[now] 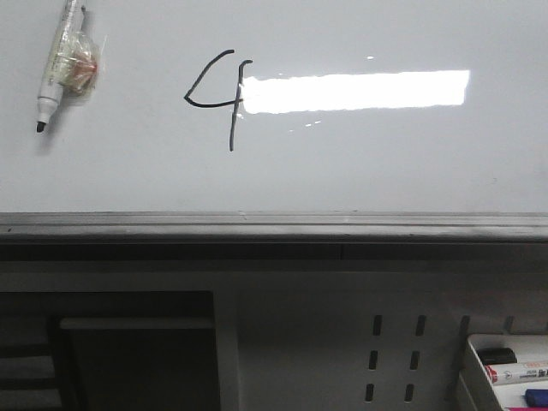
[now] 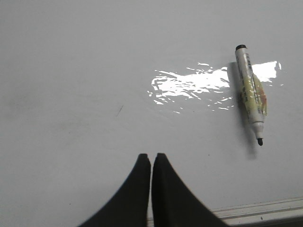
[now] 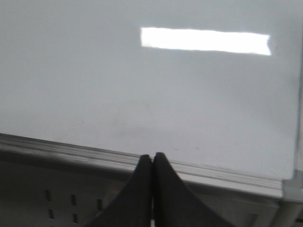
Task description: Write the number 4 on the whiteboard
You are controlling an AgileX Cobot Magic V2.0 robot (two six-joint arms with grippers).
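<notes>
A thin black open-topped number 4 [image 1: 224, 96] is drawn on the glossy whiteboard [image 1: 342, 163], just left of a bright rectangular glare. An uncapped marker [image 1: 58, 62] lies on the board at the far left, tip toward the near edge; it also shows in the left wrist view [image 2: 251, 92]. My left gripper [image 2: 151, 156] is shut and empty over the bare whiteboard [image 2: 71, 94], well apart from the marker. My right gripper [image 3: 152, 155] is shut and empty over the board's grey metal lower edge [image 3: 71, 153]. Neither gripper shows in the front view.
Below the board's edge is a grey perforated panel [image 1: 394, 351]. A white tray [image 1: 479, 368] at the lower right holds several markers. A dark opening [image 1: 128, 360] sits at the lower left. The board's right corner [image 3: 291, 182] shows in the right wrist view.
</notes>
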